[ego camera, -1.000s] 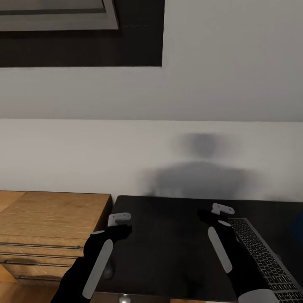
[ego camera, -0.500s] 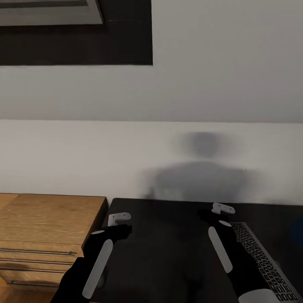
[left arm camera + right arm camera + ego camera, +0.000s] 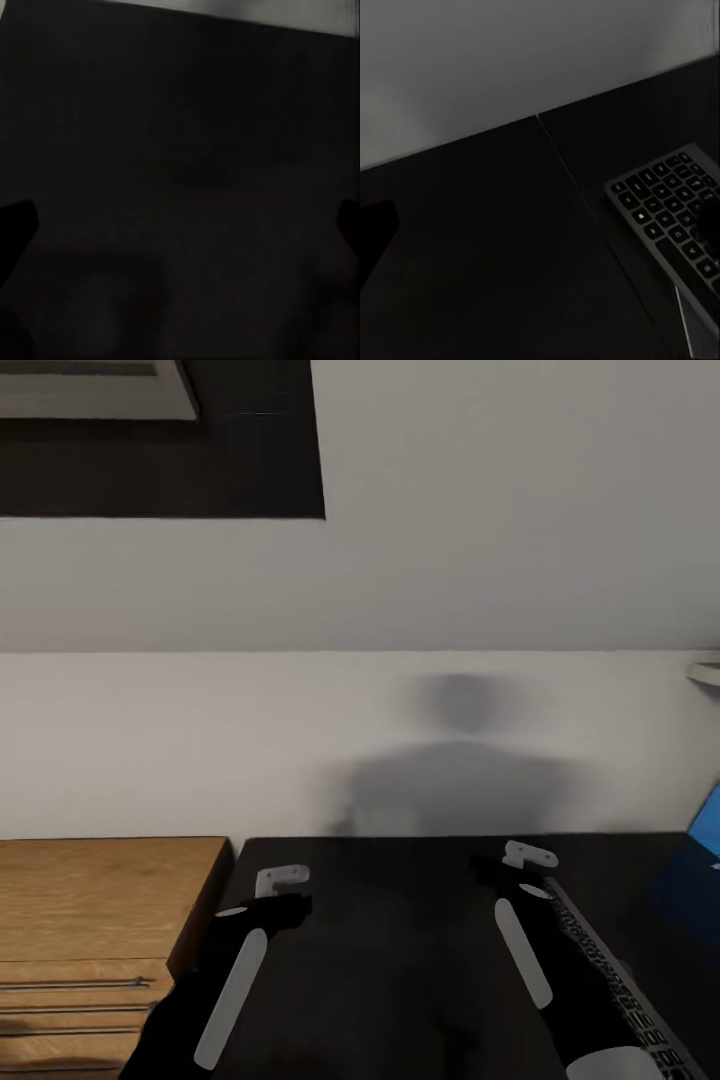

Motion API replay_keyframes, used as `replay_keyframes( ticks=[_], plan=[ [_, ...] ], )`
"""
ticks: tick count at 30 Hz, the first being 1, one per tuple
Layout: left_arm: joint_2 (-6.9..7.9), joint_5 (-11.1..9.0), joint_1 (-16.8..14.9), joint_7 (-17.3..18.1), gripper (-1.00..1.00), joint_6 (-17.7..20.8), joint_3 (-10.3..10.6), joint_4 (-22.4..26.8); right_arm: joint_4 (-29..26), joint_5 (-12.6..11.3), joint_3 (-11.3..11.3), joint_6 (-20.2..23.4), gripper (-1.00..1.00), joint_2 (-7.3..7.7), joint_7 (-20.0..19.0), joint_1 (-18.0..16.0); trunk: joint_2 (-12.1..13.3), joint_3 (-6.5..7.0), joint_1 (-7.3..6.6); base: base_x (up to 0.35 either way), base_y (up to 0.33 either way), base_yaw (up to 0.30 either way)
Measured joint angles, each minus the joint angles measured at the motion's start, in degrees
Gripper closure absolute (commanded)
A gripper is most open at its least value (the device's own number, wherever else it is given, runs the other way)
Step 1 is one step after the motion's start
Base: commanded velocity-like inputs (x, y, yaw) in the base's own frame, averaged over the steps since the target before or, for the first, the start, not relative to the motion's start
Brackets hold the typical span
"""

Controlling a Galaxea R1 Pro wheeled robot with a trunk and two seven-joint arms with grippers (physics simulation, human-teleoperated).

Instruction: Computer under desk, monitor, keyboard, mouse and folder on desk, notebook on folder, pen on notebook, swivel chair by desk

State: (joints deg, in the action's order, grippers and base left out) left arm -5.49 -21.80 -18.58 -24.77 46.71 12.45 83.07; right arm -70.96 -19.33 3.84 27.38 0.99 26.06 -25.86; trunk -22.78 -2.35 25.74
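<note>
Both arms matte black, rounded forearm shells. Left arm [image 3: 215,990]: long pale grey oval stripe along top of forearm, small grey cap patch at stripe's wrist end. Right arm [image 3: 560,980]: same grey stripe and cap, plus light grey rounded cuff at elbow end by frame edge. Light grey angular bracket on each wrist, above black gripper body: left gripper [image 3: 285,900], right gripper [image 3: 505,870]. Black fingertip corners at frame edges in left wrist view. No visible cables, screws, markings.
</note>
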Motion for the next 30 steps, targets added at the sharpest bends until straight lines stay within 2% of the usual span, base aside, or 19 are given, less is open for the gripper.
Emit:
replay_keyframes(
  ticks=[9, 15, 29, 30],
  plan=[
    [0.04, 0.0, 0.0, 0.1, -1.0, 0.0, 0.0, 0.0, 0.0, 0.0, 0.0, 0.0, -1.0, 0.0, 0.1, 0.0, 0.0, 0.22, -0.01, 0.036, 0.0, -0.179],
    [0.04, 0.0, 0.0, 0.2, -1.0, 0.0, 0.0, 0.1, 0.1, 0.1, 0.1, 0.0, -1.0, -0.06, 0.1, 0.0, 0.0, 0.23, 0.0, 0.154, 0.0, -0.009],
    [0.04, 0.0, 0.0, 0.1, -1.0, 0.0, 0.0, 0.3, 0.1, 0.0, 0.0, 0.0, -1.0, -0.01, 0.1, 0.0, 0.0, 0.23, 0.0, 0.008, 0.0, 0.0],
    [0.12, 0.0, 0.0, 0.1, -1.0, 0.1, -1.2, 0.9, 0.6, 0.2, -0.1, -1.1, -1.0, 0.02, 0.0, 0.0, 0.0, 0.23, 0.0, 0.0, 0.0, 0.0]
  ],
)
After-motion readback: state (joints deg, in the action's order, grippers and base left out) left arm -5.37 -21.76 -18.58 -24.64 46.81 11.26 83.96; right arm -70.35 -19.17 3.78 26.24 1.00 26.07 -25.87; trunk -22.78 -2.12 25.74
